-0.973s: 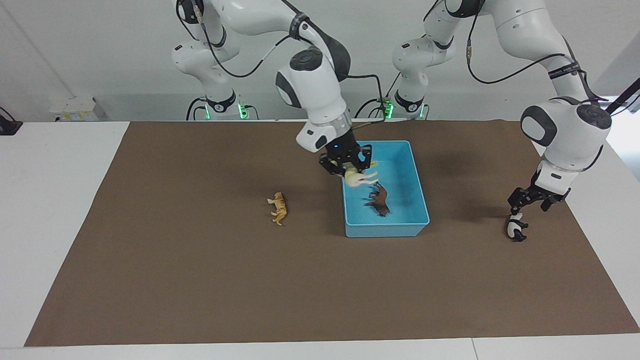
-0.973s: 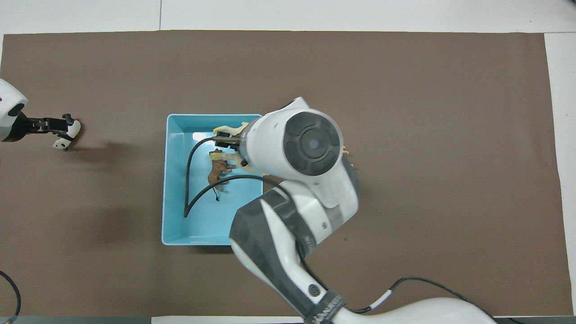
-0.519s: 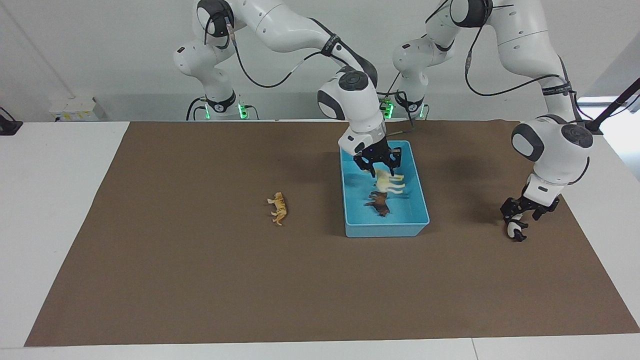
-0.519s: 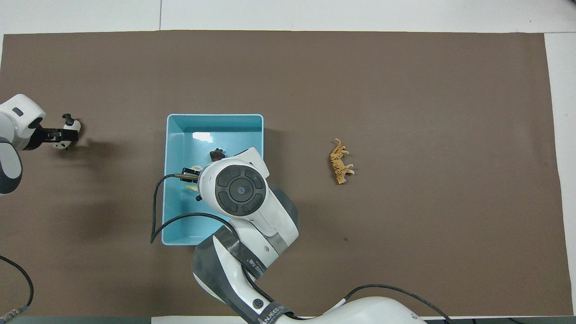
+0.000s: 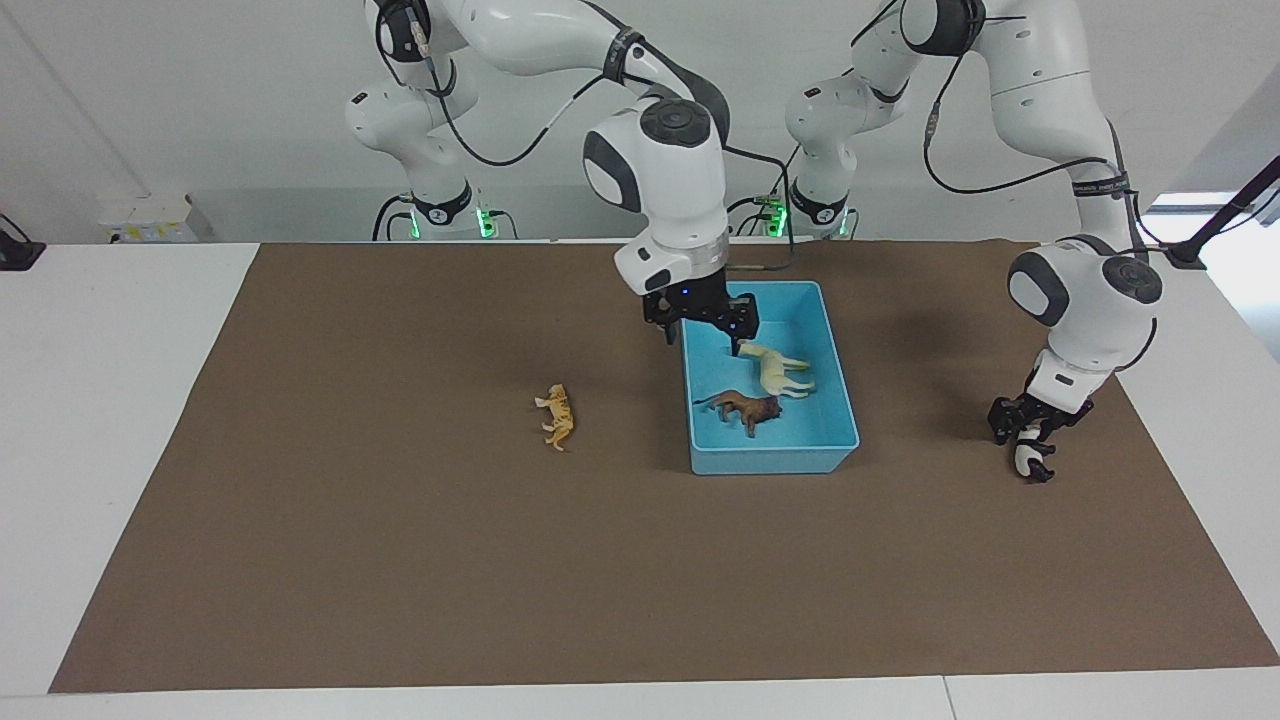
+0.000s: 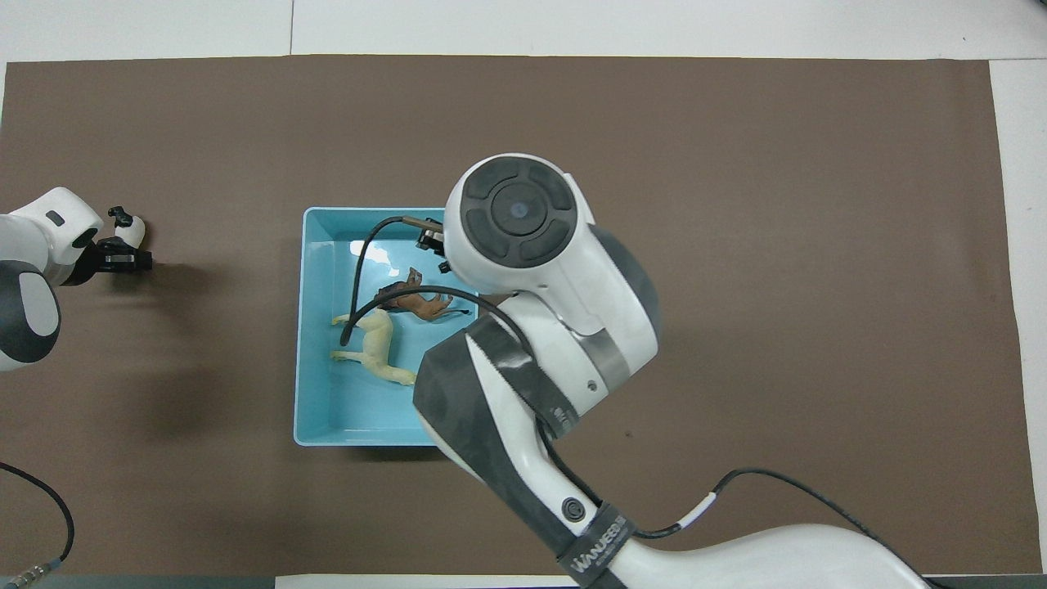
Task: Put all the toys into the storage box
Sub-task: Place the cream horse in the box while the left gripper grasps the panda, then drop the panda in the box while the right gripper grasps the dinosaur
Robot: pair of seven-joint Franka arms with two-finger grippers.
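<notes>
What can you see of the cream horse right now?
The horse is a small cream-white figure that looks like moulded plastic, with four legs and a tail showing. It lies on its side on the floor of the light blue box, in the part nearer the robots, beside the brown lion; whether the two touch cannot be told. No gripper holds it: the right gripper hangs open above the box's edge, clear of the horse.

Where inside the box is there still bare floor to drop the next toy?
The box floor is bare along its wall nearest the robots and in the corners farthest from them. The middle is crowded: horse and lion lie side by side there.
</notes>
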